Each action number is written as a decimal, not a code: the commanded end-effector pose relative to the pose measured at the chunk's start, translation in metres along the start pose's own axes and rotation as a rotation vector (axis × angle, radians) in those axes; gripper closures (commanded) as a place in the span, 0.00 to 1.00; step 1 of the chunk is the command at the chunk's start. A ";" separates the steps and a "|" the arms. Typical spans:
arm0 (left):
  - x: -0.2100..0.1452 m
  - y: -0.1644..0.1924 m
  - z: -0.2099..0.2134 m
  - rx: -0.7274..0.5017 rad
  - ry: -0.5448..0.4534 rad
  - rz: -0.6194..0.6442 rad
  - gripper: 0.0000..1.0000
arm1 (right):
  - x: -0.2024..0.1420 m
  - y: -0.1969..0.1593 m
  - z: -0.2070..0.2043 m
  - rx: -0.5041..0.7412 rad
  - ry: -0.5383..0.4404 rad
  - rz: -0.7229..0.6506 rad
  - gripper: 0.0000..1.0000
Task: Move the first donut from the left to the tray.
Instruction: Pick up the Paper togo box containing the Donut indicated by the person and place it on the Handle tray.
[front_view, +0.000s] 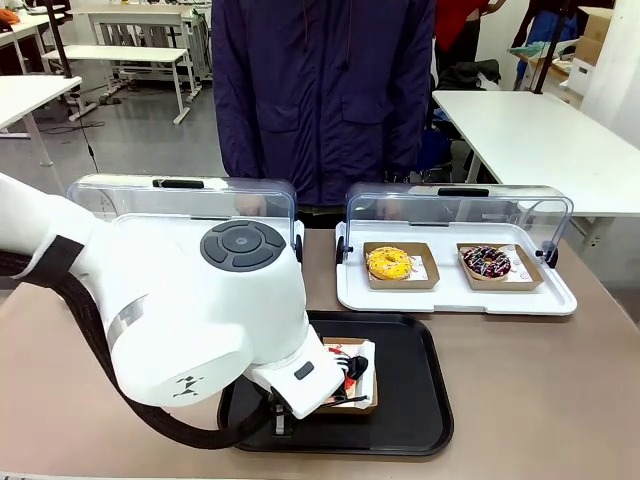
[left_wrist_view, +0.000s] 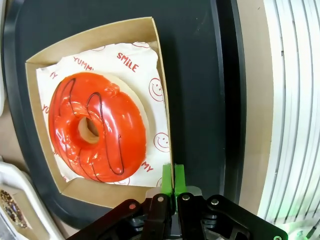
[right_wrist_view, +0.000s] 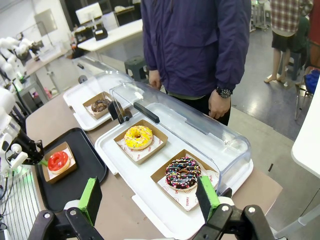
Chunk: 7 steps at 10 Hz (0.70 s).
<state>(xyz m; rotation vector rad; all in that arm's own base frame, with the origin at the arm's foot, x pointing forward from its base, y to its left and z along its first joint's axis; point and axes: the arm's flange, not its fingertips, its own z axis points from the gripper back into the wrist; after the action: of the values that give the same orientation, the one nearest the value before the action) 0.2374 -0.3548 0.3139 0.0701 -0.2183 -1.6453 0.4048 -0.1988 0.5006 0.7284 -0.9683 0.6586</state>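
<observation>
Left gripper (left_wrist_view: 173, 175): fingers pinch the cardboard holder (left_wrist_view: 162, 107) wall; red-iced donut (left_wrist_view: 97, 127) in its holder sits on the black tray (left_wrist_view: 200, 75). Right gripper (right_wrist_view: 150, 197): fingers spread, idle. Best release: spread slowly, withdraw straight off the holder wall without dragging it.

A lab or workshop hall: rows of white worktables (front_view: 540, 135) on a grey floor.
</observation>
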 end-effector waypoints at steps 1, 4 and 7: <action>-0.010 -0.009 -0.003 0.033 0.000 0.003 0.98 | 0.000 0.002 -0.002 0.001 -0.020 0.012 0.00; -0.012 -0.007 0.006 0.040 -0.016 0.003 0.00 | 0.000 0.002 -0.002 0.001 -0.020 0.012 0.00; -0.013 -0.007 0.039 0.053 -0.012 0.042 0.17 | 0.000 0.002 -0.002 0.001 -0.020 0.012 0.00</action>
<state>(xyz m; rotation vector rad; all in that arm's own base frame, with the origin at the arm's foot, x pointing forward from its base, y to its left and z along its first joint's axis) 0.2394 -0.3540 0.3344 0.0787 -0.2664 -1.6272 0.4048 -0.1987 0.5006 0.7285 -0.9683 0.6587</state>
